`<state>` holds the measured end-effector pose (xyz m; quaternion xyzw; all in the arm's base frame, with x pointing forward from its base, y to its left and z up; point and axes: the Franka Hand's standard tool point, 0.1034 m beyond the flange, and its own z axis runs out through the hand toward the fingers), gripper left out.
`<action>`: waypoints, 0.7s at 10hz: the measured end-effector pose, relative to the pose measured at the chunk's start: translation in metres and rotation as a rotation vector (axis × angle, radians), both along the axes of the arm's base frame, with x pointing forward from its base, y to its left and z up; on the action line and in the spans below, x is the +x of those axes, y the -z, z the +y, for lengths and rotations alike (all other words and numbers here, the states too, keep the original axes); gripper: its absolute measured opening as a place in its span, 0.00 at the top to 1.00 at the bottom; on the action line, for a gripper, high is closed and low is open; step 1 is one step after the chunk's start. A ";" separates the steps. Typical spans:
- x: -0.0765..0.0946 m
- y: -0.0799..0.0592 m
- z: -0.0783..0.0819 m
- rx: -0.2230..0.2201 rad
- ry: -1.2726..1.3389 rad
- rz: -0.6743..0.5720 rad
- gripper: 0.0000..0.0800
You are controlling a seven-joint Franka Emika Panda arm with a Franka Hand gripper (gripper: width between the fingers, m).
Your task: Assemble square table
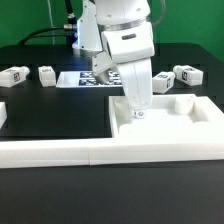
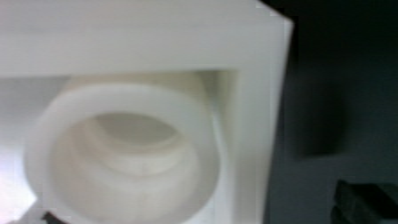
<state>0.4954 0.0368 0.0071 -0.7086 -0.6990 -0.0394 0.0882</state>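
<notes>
1. Pictured at the centre of the exterior view: white two-finger gripper (image 1: 138, 106) of the white robot arm (image 1: 120, 25), pointing straight down, tip at the large flat white plastic square slab (image 1: 170, 125).
2. The fingers are spread open.
3. Slab flat on the black desk (image 1: 50, 115), at 4 o'clock of the exterior view, tucked against the long white border bars (image 1: 60, 150).
4. At 3 o'clock of the gripper, near it: short raised white round socket (image 1: 183, 103), upright on the slab.
5. Filling the wrist view, blurred: a white round hollow socket (image 2: 116, 150) just beside a white corner wall (image 2: 249, 60); slab's or bar's, cannot tell.
6. Lying loose on the desk: short white tagged legs, two at 10 o'clock (image 1: 15, 75) (image 1: 47, 74), two at 2 o'clock (image 1: 160, 82) (image 1: 188, 76), the right two close behind the slab.
7. At 11 o'clock of the gripper, behind the arm: the marker board (image 1: 85, 78), flat on the desk.
</notes>
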 end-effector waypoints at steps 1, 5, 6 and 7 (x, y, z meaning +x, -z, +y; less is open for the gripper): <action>0.000 0.000 0.000 0.000 0.000 0.000 0.19; 0.000 0.000 0.000 0.000 0.000 0.000 0.19; 0.000 0.000 0.000 0.000 0.000 0.000 0.19; 0.000 -0.002 0.001 -0.003 0.018 0.003 0.19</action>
